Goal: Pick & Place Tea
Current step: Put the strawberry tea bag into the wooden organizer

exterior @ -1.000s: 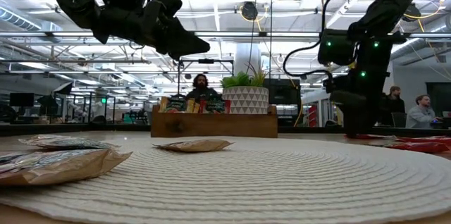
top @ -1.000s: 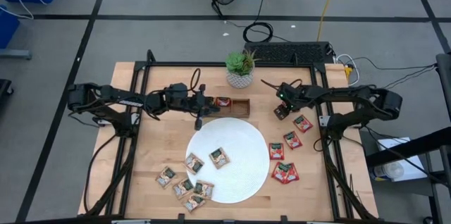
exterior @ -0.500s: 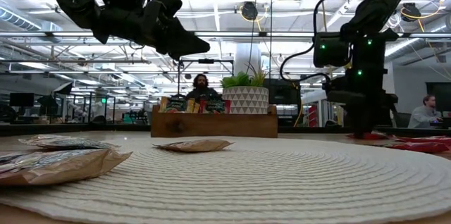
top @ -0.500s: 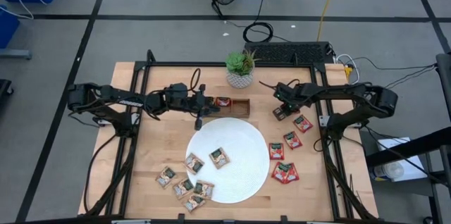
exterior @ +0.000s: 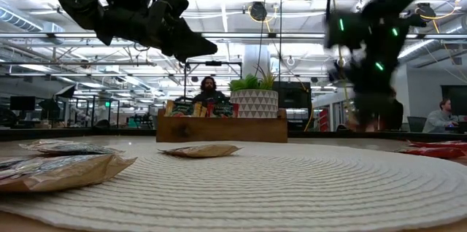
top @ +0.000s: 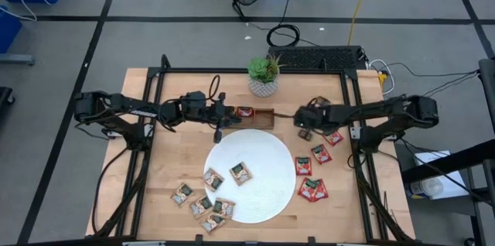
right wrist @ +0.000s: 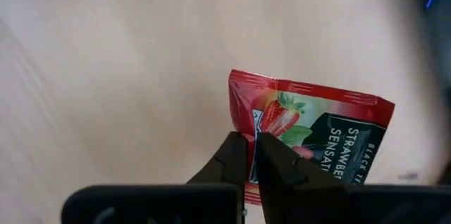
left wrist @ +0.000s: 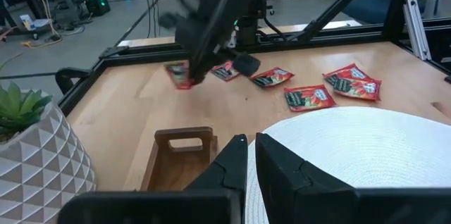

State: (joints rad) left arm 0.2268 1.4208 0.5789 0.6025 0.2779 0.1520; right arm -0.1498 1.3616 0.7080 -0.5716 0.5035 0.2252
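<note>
1. We are seeing the right gripper (right wrist: 251, 155) pinching a red tea sachet (right wrist: 310, 136) by one corner, its fingers closed on the edge; in the high view this sits right of centre, just beside the right end of the wooden tray (top: 259, 117).

2. We are judging the hold as thin: only a corner is lying between the fingers, so the sachet could be slipping out or swinging if the arm is moving fast, and the blur on that arm in the low view suggests speed.

3. We are noting that the tray compartments are narrow, and a dangling sachet could be catching the tray's end wall and dropping onto the worktop (top: 179, 165) instead.

4. The left gripper (top: 219, 133) is hovering over the left part of the tray, fingers nearly closed and holding nothing that we can see. Both arms are working close to the tray, so contact between them is a risk.

5. More red sachets (top: 312, 189) are lying at centre right; tan sachets (top: 203, 204) are resting at lower centre.
</note>
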